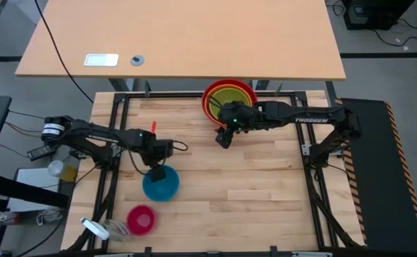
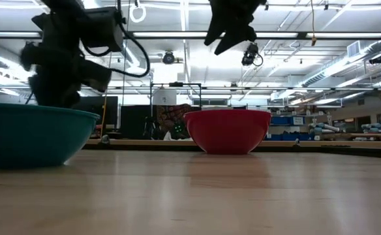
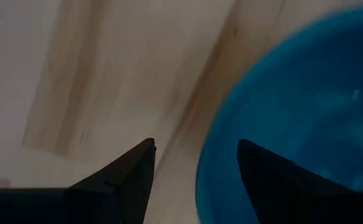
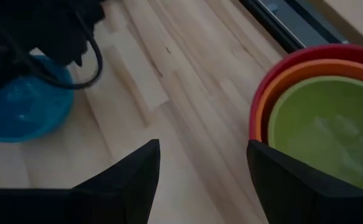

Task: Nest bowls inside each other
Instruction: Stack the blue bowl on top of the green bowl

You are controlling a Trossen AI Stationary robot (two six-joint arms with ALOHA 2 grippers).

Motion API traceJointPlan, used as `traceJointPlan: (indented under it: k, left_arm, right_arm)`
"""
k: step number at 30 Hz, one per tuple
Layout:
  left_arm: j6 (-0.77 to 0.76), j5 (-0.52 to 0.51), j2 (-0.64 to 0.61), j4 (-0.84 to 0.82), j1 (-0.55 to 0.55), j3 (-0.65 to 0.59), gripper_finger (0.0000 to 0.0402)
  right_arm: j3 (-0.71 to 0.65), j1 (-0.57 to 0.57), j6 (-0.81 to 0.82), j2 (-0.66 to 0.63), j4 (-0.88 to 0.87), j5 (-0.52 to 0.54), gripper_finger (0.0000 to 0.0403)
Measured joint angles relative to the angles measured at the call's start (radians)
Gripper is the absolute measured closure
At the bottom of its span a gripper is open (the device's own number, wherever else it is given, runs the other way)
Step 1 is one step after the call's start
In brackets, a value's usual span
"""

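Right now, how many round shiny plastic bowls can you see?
5. Red bowl, orange bowl and yellow-green bowl nested at the table's far edge; blue bowl and pink bowl apart, near the left arm.

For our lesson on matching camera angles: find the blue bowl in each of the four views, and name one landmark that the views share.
High view: blue bowl lower left of centre, under the left claw.
Low view: far left, cut by the edge.
Left wrist view: fills the right side; one finger over its rim.
Right wrist view: upper left.
Shared landmark: the red bowl, except in the left wrist view.
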Motion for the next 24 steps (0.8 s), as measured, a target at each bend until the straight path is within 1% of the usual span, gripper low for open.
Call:
traceJointPlan:
  k: [7,10,13,16,19,21,24]
  left_arm:
    - [-0.221,-0.108,0.015,0.246,-0.001,0.001,0.0170]
    - [-0.298,-0.143,0.011,0.319,0.007,0.000,0.0170]
    - [-0.354,-0.176,0.012,0.378,0.013,0.000,0.0170]
    - [-0.366,-0.179,0.000,0.427,0.020,0.000,0.0171]
    - [-0.370,-0.178,-0.035,0.423,0.024,0.000,0.0173]
    - [-0.374,-0.178,-0.084,0.411,0.021,0.000,0.0180]
    - [-0.379,-0.181,-0.175,0.381,0.009,0.001,0.0194]
  right_arm:
    - [0.000,0.000,0.024,-0.002,-0.045,0.014,0.0157]
    - [0.000,-0.004,0.019,-0.004,-0.060,0.021,0.0157]
    - [0.000,-0.010,0.002,-0.004,-0.067,0.029,0.0157]
    - [0.000,-0.017,0.000,-0.004,-0.068,0.028,0.0157]
    - [0.000,-0.031,-0.017,0.002,-0.060,-0.012,0.0157]
    - [-0.008,-0.040,-0.041,0.007,-0.029,-0.055,0.0157]
    - [-0.039,-0.047,-0.056,0.027,0.054,-0.155,0.0157]
